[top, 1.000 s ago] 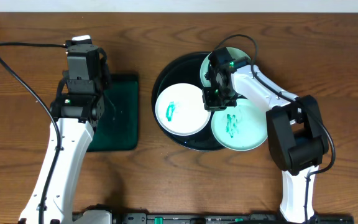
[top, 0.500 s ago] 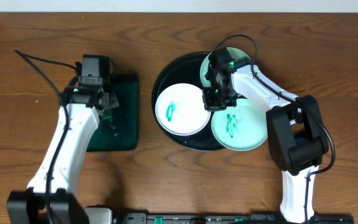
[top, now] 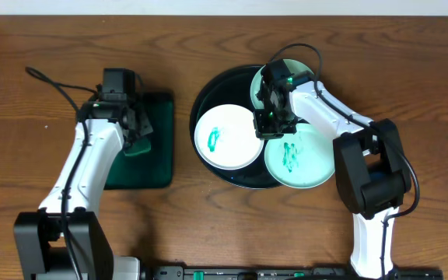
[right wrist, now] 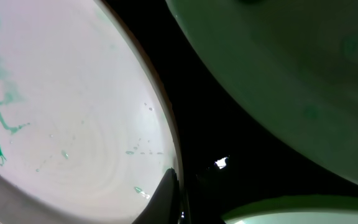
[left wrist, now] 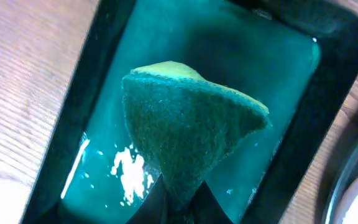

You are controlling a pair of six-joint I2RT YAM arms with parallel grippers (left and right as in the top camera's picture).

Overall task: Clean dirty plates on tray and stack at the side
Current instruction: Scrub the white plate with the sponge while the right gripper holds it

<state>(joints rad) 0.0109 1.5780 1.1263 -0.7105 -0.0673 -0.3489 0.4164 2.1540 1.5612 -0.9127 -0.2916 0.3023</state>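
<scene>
The black tray (top: 201,99) holds three plates. A white plate (top: 225,138) with a green scribble lies at its left and also shows in the right wrist view (right wrist: 73,118). A pale mint plate (top: 298,159) with a scribble lies at the front right (right wrist: 303,211). A third mint plate (top: 280,71) at the back is mostly hidden by my right arm (right wrist: 291,81). My right gripper (top: 267,124) (right wrist: 180,194) is shut on the white plate's right rim. My left gripper (top: 133,131) (left wrist: 179,199) is shut on a green sponge (left wrist: 185,130) above the dark green tray.
The dark green rectangular tray (top: 152,167) lies left of the black tray; its wet floor (left wrist: 278,68) shows under the sponge. Bare wooden table (top: 37,78) surrounds both trays. Cables trail from both arms.
My left gripper has swung right and nearer over the green tray, and the sponge now shows in its jaws. The right arm and the plates have not moved.
</scene>
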